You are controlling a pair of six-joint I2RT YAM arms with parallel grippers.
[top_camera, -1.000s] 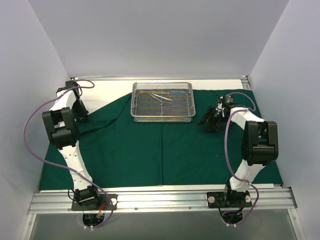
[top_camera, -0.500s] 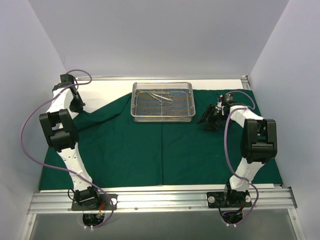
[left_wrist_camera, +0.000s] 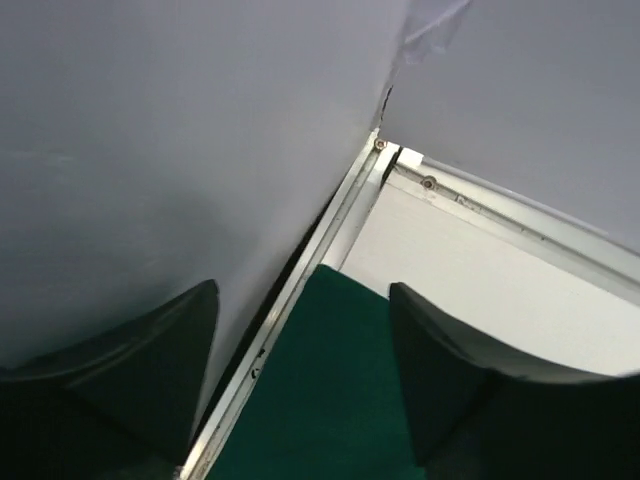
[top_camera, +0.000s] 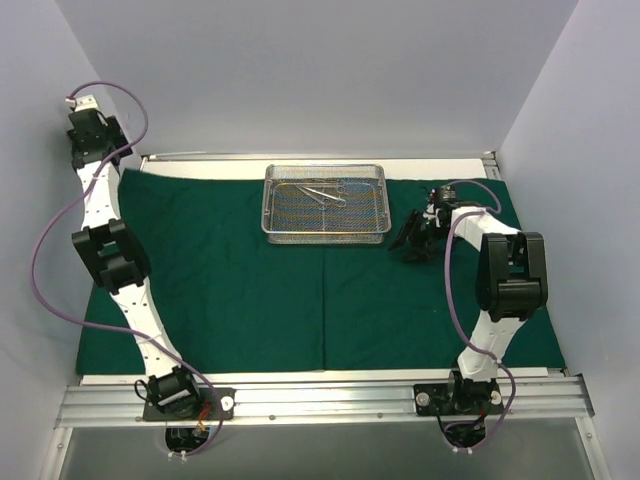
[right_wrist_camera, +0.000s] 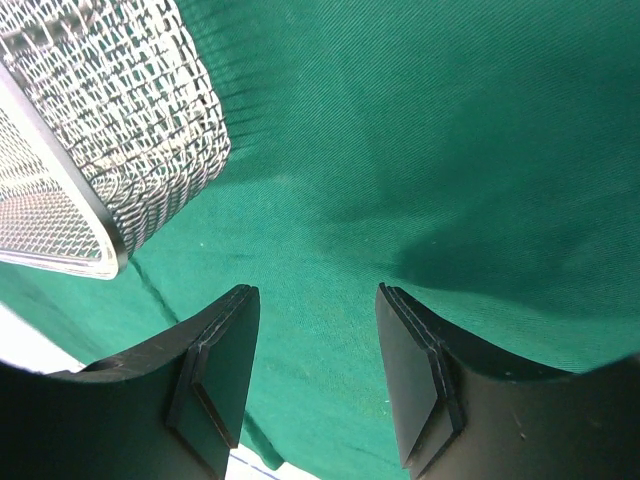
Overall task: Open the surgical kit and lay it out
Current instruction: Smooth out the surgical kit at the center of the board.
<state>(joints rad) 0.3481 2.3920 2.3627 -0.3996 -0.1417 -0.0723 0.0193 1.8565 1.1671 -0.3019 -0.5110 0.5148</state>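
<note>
Your green cloth (top_camera: 250, 290) lies spread flat, the mesh tray (top_camera: 325, 238) on its far middle.
Your left gripper (left_wrist_camera: 300, 305) hangs spread and empty over the cloth's far left corner; your right gripper (right_wrist_camera: 315, 300), fingers likewise apart with nothing between, hovers just right of the tray, where the instruments (top_camera: 322, 192) lie.

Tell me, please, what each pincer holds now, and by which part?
Nothing is held. The left pincer is open above the far-left corner of the dark green cloth drape; the right pincer is open over it, beside the silver wire-mesh tray.
</note>
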